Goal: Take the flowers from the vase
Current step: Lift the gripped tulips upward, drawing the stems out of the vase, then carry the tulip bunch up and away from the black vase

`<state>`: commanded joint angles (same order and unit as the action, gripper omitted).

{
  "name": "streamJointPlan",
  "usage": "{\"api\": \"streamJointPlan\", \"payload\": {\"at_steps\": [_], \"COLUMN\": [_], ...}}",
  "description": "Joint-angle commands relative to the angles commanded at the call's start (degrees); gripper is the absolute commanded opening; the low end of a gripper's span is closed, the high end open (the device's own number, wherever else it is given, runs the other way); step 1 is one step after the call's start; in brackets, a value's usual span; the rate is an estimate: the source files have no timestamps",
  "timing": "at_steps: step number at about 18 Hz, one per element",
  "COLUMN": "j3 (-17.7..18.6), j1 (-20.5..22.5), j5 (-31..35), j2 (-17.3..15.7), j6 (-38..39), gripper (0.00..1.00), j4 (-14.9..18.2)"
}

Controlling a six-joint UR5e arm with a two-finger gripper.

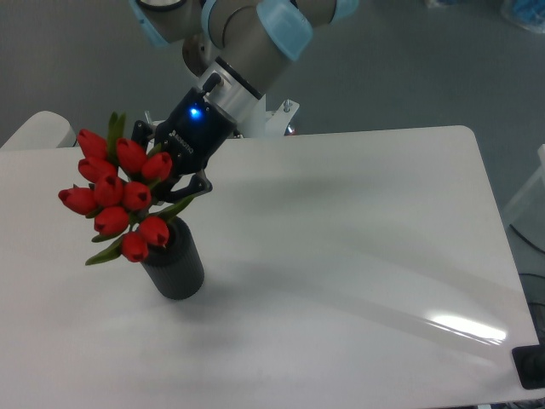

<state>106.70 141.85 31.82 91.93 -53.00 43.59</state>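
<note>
From the fixed camera I see the gripper (pixel 174 175) coming in from the upper right, its blue light lit, with its fingers closed on the flowers (pixel 115 192) just behind the red heads. The bunch's long axis runs on a slant: the tulip buds point up and to the left, away from the arm, and the stem end trails down and right toward the vase (pixel 174 268). A green leaf sticks out at the lower left of the bunch and another stands up at its top. The lowest buds hang over the left side of the vase mouth; I cannot tell whether the stems are inside the mouth or clear of it, since the heads cover it. The vase stands upright on the white table (pixel 358 256), left of centre.
</note>
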Motion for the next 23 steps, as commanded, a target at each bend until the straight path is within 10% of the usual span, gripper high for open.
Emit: {"api": "streamJointPlan", "payload": {"at_steps": [23], "j3": [-4.22], "j1": [3.35], "j5": [-0.26], "j2": [-2.55], "j6": [5.54], "gripper": [0.24], "j4": [0.53]}}
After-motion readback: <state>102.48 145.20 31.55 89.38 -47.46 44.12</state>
